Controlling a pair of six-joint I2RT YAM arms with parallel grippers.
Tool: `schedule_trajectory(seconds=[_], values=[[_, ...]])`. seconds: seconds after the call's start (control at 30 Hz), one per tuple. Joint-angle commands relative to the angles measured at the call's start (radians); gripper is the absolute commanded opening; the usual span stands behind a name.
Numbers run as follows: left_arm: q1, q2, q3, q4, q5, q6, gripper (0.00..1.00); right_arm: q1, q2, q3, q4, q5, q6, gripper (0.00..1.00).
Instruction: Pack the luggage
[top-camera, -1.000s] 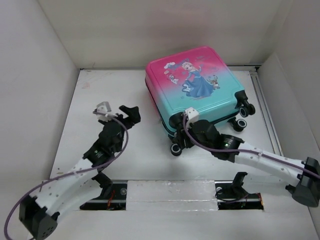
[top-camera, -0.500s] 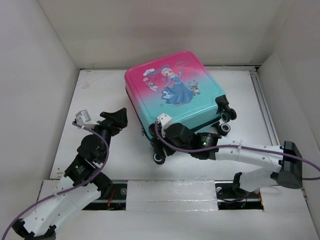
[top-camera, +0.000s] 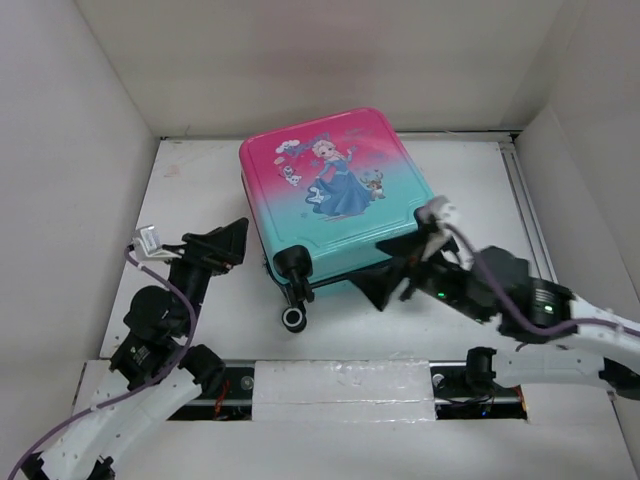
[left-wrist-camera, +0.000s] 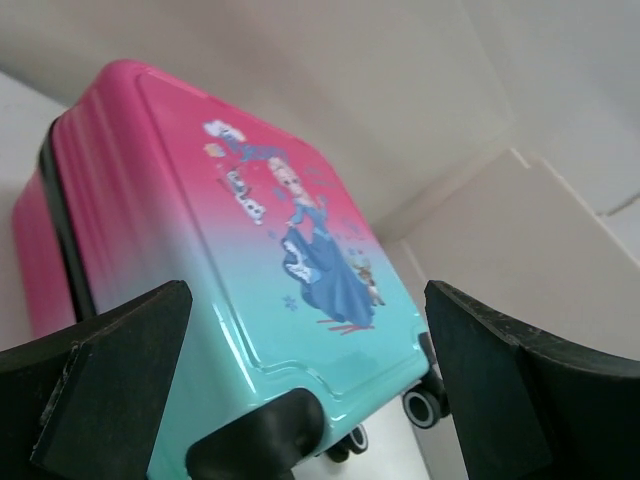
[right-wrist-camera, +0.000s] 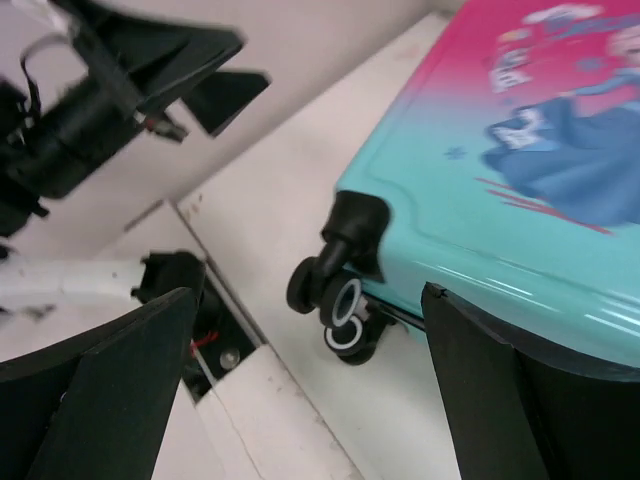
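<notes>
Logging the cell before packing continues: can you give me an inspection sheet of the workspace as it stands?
Surface: white table, the luggage lying on it.
Job's things: luggage closed, flat on its back, pink end far, wheels toward the arms.
Clutter: nothing seen.
Grippers: left gripper open, by the luggage's left side, holding nothing; right gripper open at the near teal edge, contact cannot be told.
Cables: purple left cable looped along the left arm; right cable running along the right arm.
Surroundings: white walls on three sides.
</notes>
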Motion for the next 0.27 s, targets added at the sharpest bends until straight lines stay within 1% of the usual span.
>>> schedule_trajectory(seconds=[0.0,0.03,0.1,0.17,0.23], values=[[-0.007,-0.056,-0.033,0.086,0.090,0.031,1.00,0.001,-0.184,-0.091,-0.092,0.183,0.054,1.00],[-0.007,-0.056,-0.045,0.099,0.102,0.031,1.00,0.001,-0.224,-0.130,-0.109,0.229,0.069,1.00],[-0.007,-0.070,-0.055,0.099,0.103,0.031,1.00,0.001,-0.326,-0.166,-0.143,0.263,0.101,1.00],[-0.007,-0.080,-0.055,0.083,0.112,0.040,1.00,0.001,-0.379,-0.210,-0.180,0.309,0.111,1.00],[-0.007,-0.081,-0.064,0.054,0.112,0.049,1.00,0.001,-0.436,-0.241,-0.180,0.320,0.126,1.00]])
